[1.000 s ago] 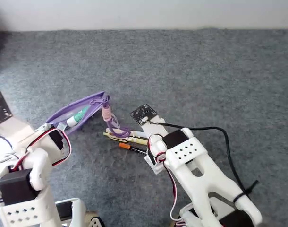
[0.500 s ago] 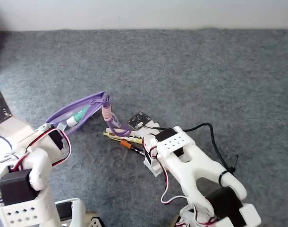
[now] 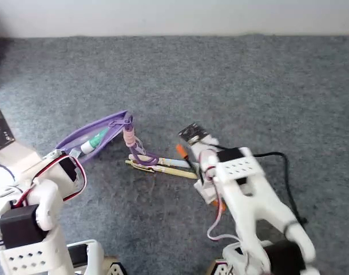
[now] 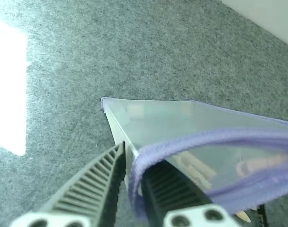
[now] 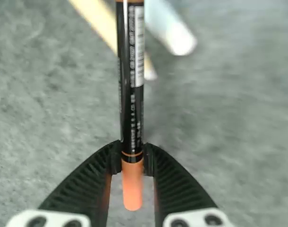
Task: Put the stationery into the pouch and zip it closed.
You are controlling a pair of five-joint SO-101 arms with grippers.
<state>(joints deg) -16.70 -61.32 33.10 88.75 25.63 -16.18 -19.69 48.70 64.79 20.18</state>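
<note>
Right claw (image 5: 132,150) holding pen (image 5: 130,85), left claw (image 4: 131,158) pouch (image 4: 182,124)

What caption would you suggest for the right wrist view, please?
Right gripper shut on a black-and-orange pen, a yellow pencil lying beyond on the grey surface.

My fingers (image 5: 87,182) are ribbed matt black plastic. The pen (image 5: 132,94) is glossy smooth plastic, the pouch (image 4: 182,123) frosted plastic edged in woven cloth, and the table (image 3: 249,86) rough carpet.
</note>
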